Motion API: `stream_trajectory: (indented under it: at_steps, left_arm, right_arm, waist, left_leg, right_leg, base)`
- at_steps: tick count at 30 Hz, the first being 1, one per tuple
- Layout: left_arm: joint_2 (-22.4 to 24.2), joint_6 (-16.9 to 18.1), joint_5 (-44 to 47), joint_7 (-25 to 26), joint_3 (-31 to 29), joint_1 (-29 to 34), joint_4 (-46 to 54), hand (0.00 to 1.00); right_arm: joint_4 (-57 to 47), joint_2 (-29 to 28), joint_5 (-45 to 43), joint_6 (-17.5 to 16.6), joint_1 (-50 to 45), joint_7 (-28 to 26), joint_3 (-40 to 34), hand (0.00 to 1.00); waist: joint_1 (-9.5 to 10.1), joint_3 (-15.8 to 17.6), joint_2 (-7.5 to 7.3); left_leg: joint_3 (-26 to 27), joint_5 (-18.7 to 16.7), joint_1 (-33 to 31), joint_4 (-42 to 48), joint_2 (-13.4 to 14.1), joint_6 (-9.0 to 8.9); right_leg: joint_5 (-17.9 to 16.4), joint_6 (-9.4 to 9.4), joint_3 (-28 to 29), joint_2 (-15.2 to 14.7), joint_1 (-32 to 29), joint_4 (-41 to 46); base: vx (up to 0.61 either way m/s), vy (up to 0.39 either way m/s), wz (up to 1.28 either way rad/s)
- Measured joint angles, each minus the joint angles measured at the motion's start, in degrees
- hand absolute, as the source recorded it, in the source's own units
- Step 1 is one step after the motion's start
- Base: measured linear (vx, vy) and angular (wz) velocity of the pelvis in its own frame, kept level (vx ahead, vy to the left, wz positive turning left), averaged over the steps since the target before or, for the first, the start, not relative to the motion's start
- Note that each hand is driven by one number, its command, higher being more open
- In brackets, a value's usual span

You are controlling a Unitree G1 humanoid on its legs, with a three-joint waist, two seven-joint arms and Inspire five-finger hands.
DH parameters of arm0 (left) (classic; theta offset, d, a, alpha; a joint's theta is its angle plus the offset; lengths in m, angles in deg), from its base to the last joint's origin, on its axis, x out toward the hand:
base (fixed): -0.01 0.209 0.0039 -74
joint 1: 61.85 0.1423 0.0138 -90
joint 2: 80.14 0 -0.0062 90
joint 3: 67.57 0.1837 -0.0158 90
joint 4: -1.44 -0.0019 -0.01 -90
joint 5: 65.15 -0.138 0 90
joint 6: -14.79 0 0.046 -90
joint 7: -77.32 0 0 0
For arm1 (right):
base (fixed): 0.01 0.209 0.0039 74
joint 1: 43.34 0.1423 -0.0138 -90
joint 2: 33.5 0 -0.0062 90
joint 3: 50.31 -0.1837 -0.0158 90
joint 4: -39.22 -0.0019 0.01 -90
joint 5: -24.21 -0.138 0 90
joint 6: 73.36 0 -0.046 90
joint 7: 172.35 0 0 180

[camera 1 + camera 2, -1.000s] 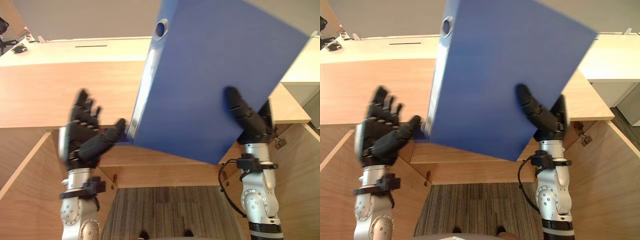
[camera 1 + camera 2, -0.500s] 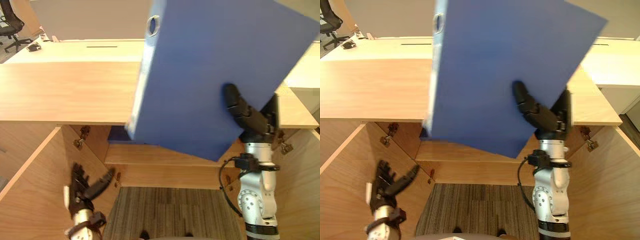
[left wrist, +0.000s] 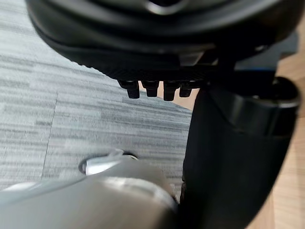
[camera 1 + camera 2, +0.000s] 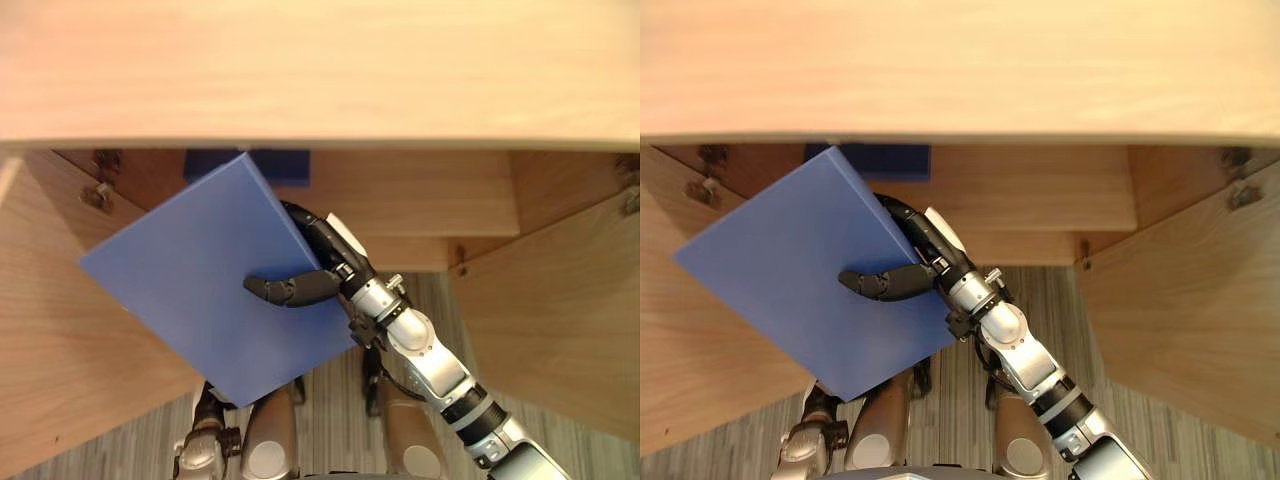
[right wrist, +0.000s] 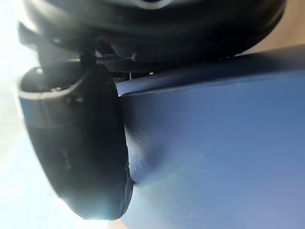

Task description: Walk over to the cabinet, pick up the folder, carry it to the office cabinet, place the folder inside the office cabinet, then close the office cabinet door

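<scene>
1. The blue folder (image 4: 190, 290) is held tilted at centre left of the head views, just below the front edge of the wooden cabinet top (image 4: 320, 70).
2. It is pinched by the right hand (image 4: 328, 258): the thumb is laid across the folder's front face and the fingers are curled behind its right edge.
3. The folder's upper corner is seen near a dark blue object (image 4: 285, 165) inside the cabinet; whether they touch cannot be told.
4. The left door (image 4: 40, 350) and the right door (image 4: 560, 320) are swung open at the frame's sides.
5. The left hand (image 3: 233, 152) is seen above grey striped carpet (image 3: 47, 95); its fingers are spread.
</scene>
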Motion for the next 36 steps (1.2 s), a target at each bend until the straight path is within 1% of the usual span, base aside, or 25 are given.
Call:
stream_trajectory:
  at_steps: [1, 2, 4, 5, 6, 7, 10, 11, 12, 14, 15, 17, 21, 23, 26, 27, 29, 33, 34, 36]
  left_arm:
    - [0.11, 0.07, 0.01, 0.33, 0.13, -1.53, 0.0, 1.0]
    - [0.23, 0.11, 0.05, 0.37, 0.48, -2.77, 0.12, 1.0]
    - [0.69, 0.19, 0.2, 0.39, 0.5, -4.14, 1.14, 1.0]
    - [0.93, 0.19, 0.23, 0.36, -0.14, -4.95, 3.08, 1.0]
    - [1.02, 0.23, 0.27, 0.37, -0.26, -5.36, 3.65, 1.0]
    - [1.28, 0.22, 0.46, 0.45, -0.34, -6.26, 5.15, 1.0]
    - [2.78, 0.5, 2.1, 0.74, -0.57, -7.89, 8.48, 1.0]
    - [3.78, 0.65, 2.65, 1.4, -0.65, -8.31, 10.21, 1.0]
    - [4.21, 0.86, 2.87, 1.71, -0.64, -8.31, 10.92, 1.0]
    - [4.99, 1.17, 3.62, 2.2, -0.51, -8.45, 13.0, 1.0]
    - [5.04, 1.18, 3.7, 2.48, -0.51, -8.48, 13.4, 1.0]
    - [5.37, 1.18, 4.06, 3.52, -0.54, -8.48, 14.01, 1.0]
    - [5.82, 1.18, 4.89, 4.98, -0.5, -8.47, 14.12, 1.0]
    - [5.94, 1.18, 5.19, 5.27, -0.27, -8.47, 14.23, 1.0]
    - [6.12, 1.21, 5.75, 6.48, -0.08, -8.48, 14.68, 1.0]
    - [6.21, 1.21, 5.78, 6.65, -0.02, -8.49, 14.73, 1.0]
    - [6.58, 1.21, 5.97, 7.2, 0.42, -8.5, 15.1, 1.0]
    - [6.53, 1.22, 6.0, 7.74, 1.42, -8.5, 15.67, 1.0]
    - [6.64, 1.23, 6.28, 7.94, 1.57, -8.5, 15.99, 1.0]
    - [6.67, 1.25, 6.53, 8.05, 1.68, -8.5, 16.11, 1.0]
  right_arm:
    - [1.39, -0.36, -0.06, 0.62, 0.97, 0.87, -0.78, 0.0]
    - [2.27, -1.13, -0.28, 0.96, 1.45, 1.54, -2.46, 0.0]
    - [2.4, -2.09, -2.68, 1.42, 1.7, 2.59, -4.85, 0.0]
    - [2.37, -3.69, -6.02, 1.42, 2.56, 3.81, -7.74, 0.0]
    - [2.37, -4.36, -7.38, 1.42, 3.3, 4.27, -9.07, 0.0]
    - [2.37, -5.49, -10.94, 1.4, 5.52, 5.67, -11.92, 0.0]
    - [2.35, -7.11, -19.82, 1.08, 12.02, 9.68, -19.35, 0.0]
    - [2.36, -7.68, -23.01, 0.45, 15.11, 11.58, -23.1, 0.0]
    - [2.36, -7.87, -24.31, -0.18, 16.43, 12.5, -24.59, 0.0]
    - [2.35, -8.13, -29.61, -3.41, 20.55, 15.89, -29.49, 0.0]
    - [2.36, -8.25, -30.64, -4.1, 21.35, 16.78, -30.63, 0.0]
    - [2.36, -8.72, -34.45, -6.62, 23.63, 19.61, -34.25, 0.0]
    - [2.79, -9.81, -38.9, -9.19, 26.34, 23.49, -39.22, 0.0]
    - [4.29, -10.48, -39.55, -10.07, 28.18, 25.34, -41.53, 0.0]
    - [8.17, -10.46, -41.74, -10.39, 32.41, 28.82, -45.11, 0.0]
    - [8.75, -10.47, -42.0, -10.43, 33.07, 29.31, -45.66, 1.0]
    - [11.09, -10.29, -43.96, -10.44, 35.77, 31.23, -47.57, 1.0]
    - [15.96, -8.69, -46.63, -10.02, 40.01, 31.78, -48.21, 1.0]
    - [18.43, -7.17, -48.51, -8.98, 42.23, 31.76, -48.14, 1.0]
    - [19.5, -5.78, -49.59, -8.35, 43.89, 31.63, -47.79, 1.0]
  waist:
    - [0.04, 0.53, 0.45]
    - [0.1, 0.8, 0.59]
    - [0.32, 1.26, 0.5]
    - [0.41, 1.51, 0.52]
    - [0.41, 1.74, 0.55]
    - [0.61, 2.0, 0.56]
    - [1.81, 2.21, 0.64]
    - [2.16, 2.8, 0.66]
    - [2.25, 2.93, 0.68]
    - [2.84, 3.02, 0.7]
    - [2.91, 3.05, 0.72]
    - [3.31, 3.05, 0.73]
    - [3.58, 3.05, 0.73]
    - [3.62, 3.05, 0.73]
    - [4.09, 3.04, 0.74]
    - [4.22, 3.04, 0.75]
    - [4.9, 3.03, 0.76]
    - [5.05, 3.0, 0.79]
    - [5.03, 2.96, 0.85]
    - [5.0, 2.95, 0.86]
  left_leg:
    - [-0.02, -0.6, -3.16, 2.41, 0.07, 0.13]
    - [-0.11, -1.29, -6.23, 4.64, 0.09, 0.19]
    - [-0.28, -2.06, -9.54, 7.47, 0.23, 0.31]
    - [-0.96, -2.88, -13.19, 10.78, 0.23, 0.34]
    - [-1.24, -3.15, -14.48, 11.89, 0.25, 0.3]
    - [-1.67, -3.53, -17.4, 14.03, 0.35, 0.25]
    - [-2.1, -3.86, -23.21, 17.65, 0.49, 0.21]
    - [-2.41, -3.97, -24.88, 18.89, 0.57, 0.1]
    - [-2.61, -4.07, -25.77, 19.56, 0.62, 0.06]
    - [-3.11, -4.2, -28.18, 21.54, 0.91, -0.02]
    - [-3.11, -4.2, -28.46, 21.8, 0.98, -0.02]
    - [-3.17, -4.25, -28.88, 21.99, 1.12, -0.11]
    - [-3.6, -4.33, -29.07, 21.96, 1.24, -0.26]
    - [-3.85, -4.33, -29.24, 21.95, 1.25, -0.29]
    - [-4.15, -4.28, -29.7, 21.92, 1.25, -0.35]
    - [-4.19, -4.25, -29.78, 21.9, 1.24, -0.38]
    - [-4.46, -4.16, -29.91, 21.79, 1.21, -0.48]
    - [-4.88, -3.75, -30.05, 21.3, 0.86, -0.69]
    - [-5.48, -3.4, -30.42, 21.07, 0.58, -0.78]
    - [-6.03, -3.09, -30.81, 20.94, 0.34, -0.88]
  right_leg:
    - [-0.91, 0.08, 0.29, -0.26, -3.47, 3.04]
    - [-1.78, 0.08, 0.35, -0.59, -6.84, 6.04]
    - [-3.13, 0.01, 0.37, -0.96, -10.47, 9.68]
    - [-4.78, -0.13, 0.05, -1.38, -14.09, 13.57]
    - [-5.26, -0.25, -0.02, -1.52, -15.37, 14.93]
    - [-6.17, -0.39, -0.11, -1.8, -18.27, 17.59]
    - [-7.44, -0.66, -0.16, -2.26, -24.36, 22.26]
    - [-7.81, -0.78, -0.23, -2.31, -25.97, 23.72]
    - [-8.02, -0.87, -0.34, -2.33, -26.71, 24.42]
    - [-8.7, -1.17, -0.65, -2.34, -29.02, 26.49]
    - [-8.85, -1.21, -0.65, -2.34, -29.37, 26.83]
    - [-9.15, -1.35, -0.72, -2.28, -29.9, 27.29]
    - [-9.53, -1.74, -1.26, -2.27, -29.95, 27.49]
    - [-9.6, -1.83, -1.52, -2.26, -29.99, 27.51]
    - [-9.69, -1.98, -1.82, -2.27, -30.28, 27.53]
    - [-9.7, -2.0, -1.87, -2.27, -30.35, 27.53]
    - [-9.81, -2.2, -2.16, -2.27, -30.4, 27.54]
    - [-9.91, -2.37, -2.65, -2.57, -30.4, 27.48]
    - [-9.93, -2.41, -3.3, -2.83, -30.4, 27.39]
    - [-9.93, -2.42, -3.85, -3.05, -30.4, 27.29]
  base:
    - [-0.15, 0.056, -0.02]
    - [-0.13, 0.023, 0.03]
    - [-0.11, -0.011, 0.11]
    - [-0.12, -0.027, 0.16]
    - [-0.16, -0.049, 0.21]
    - [-0.11, -0.046, 0.15]
    - [-0.09, -0.062, 0.11]
    - [-0.07, -0.074, 0.07]
    - [-0.05, -0.07, 0.07]
    - [-0.02, -0.073, 0.04]
    - [0.0, -0.069, 0.0]
    - [0.0, -0.069, 0.0]
    - [-0.01, -0.066, 0.03]
    - [-0.02, -0.054, 0.03]
    - [-0.02, -0.047, 0.03]
    - [-0.02, -0.043, 0.02]
    - [-0.02, -0.051, 0.03]
    - [-0.03, -0.055, 0.09]
    - [-0.05, -0.064, 0.19]
    - [-0.05, -0.048, 0.15]
